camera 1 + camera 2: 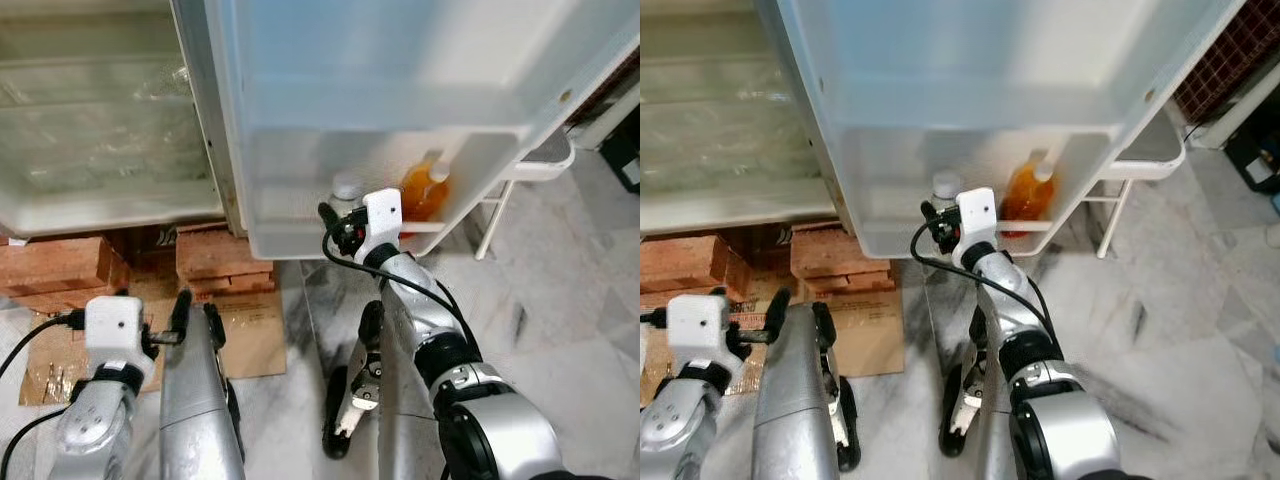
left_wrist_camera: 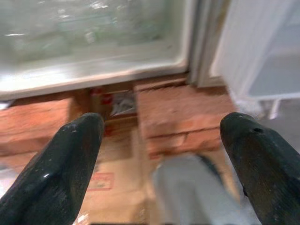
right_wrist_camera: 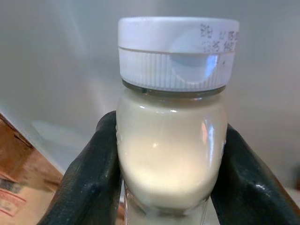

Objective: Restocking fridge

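Bottle [image 3: 171, 140] of pale, creamy liquid with a white ribbed cap [image 3: 177, 54], clamped between the two black fingers [image 3: 89, 180] of the right gripper [image 3: 169, 183]; printed code seen on the cap from the wrist, too blurred to read. From the head views, just the cap top [image 1: 945, 184] glimpsed ahead of the gripper, held inside the door shelf [image 1: 300, 240] of the open fridge door [image 1: 400, 60]. Close beside the gripper on that shelf, an orange bottle [image 1: 425, 190], seen above the shelf's front rail.

Right arm [image 1: 420, 300] stretched forward and up from the shoulder, wrist block at the shelf's front lip, black cable looped beneath.

Left gripper [image 2: 164, 154] held low, fingers [image 2: 61, 168] spread wide with nothing between. Ahead of it, bricks [image 2: 183, 112] and cardboard [image 2: 117, 183] on the floor, and above them the fridge's lower edge [image 2: 93, 70]. Left arm [image 1: 100, 400] bent close to the body, pointed forward.

Beyond the door, a white stool [image 1: 530, 165] on the marble floor [image 1: 560, 300].
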